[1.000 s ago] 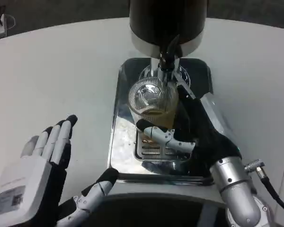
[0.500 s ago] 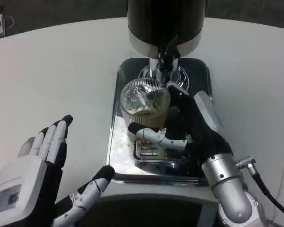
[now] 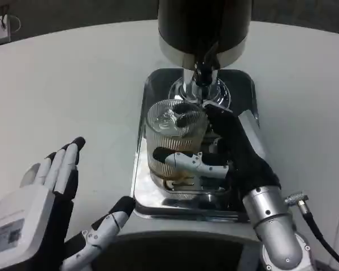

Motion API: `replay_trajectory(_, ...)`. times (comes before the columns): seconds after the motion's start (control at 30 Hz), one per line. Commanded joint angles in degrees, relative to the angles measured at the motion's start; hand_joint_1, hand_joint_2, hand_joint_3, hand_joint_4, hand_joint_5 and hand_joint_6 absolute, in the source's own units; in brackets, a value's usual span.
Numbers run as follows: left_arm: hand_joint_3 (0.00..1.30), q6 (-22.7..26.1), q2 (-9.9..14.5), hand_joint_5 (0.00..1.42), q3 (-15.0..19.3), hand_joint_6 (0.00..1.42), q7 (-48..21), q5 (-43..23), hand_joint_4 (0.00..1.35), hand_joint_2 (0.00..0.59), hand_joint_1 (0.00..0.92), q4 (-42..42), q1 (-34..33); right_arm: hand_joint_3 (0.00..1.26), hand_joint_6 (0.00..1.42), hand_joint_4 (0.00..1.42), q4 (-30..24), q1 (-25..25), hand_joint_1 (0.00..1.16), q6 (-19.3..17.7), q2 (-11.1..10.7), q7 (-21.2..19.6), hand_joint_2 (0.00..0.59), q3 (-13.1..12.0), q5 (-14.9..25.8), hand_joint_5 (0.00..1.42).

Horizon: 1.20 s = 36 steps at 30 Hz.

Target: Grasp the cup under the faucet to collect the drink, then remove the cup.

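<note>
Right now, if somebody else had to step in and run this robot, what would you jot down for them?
Right hand: its fingers are wrapped around the ribbed clear glass cup.
Left hand: open, holding nothing, over the white table at the near left.
Cup: on the shiny metal drip tray, nearer the robot than the faucet of the black drink dispenser. An amber drink shows in its lower part.
Done: cup grasped, drink collected as far as I can tell.
Left: carry the cup clear of the tray, and keep it upright.
</note>
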Motion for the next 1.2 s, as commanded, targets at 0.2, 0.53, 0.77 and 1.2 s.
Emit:
replay_trajectory(0.2,0.00,0.4,0.3,0.00,-0.5,0.00,-0.6,0.2,0.00,0.184,0.000,0.0,-0.4,0.80,1.42,1.05,-3.4,1.6,1.11,-0.5,0.7,-1.0,0.198,-1.3,0.9,1.20)
replay_trajectory(0.53,0.00,0.0,0.3,0.00,-1.5,0.00,-0.1,-0.1,0.00,0.184,0.000,1.1,-1.2,0.83,1.42,1.05,-12.0,6.7,1.11,0.9,0.5,2.6,0.167,-0.1,1.8,1.20)
replay_trajectory(0.77,0.00,-0.3,0.3,0.00,-1.5,0.00,0.2,-0.4,0.00,0.184,0.000,1.1,-0.9,0.83,1.42,1.06,-15.7,9.2,1.12,1.8,0.2,4.8,0.144,1.7,0.7,1.20)
replay_trajectory(1.2,0.00,-1.7,0.2,0.00,-1.4,0.00,1.2,-0.4,0.00,0.184,0.000,0.7,0.7,0.84,1.42,1.06,-21.8,14.3,1.12,2.9,0.0,5.4,0.132,1.7,0.1,1.20)
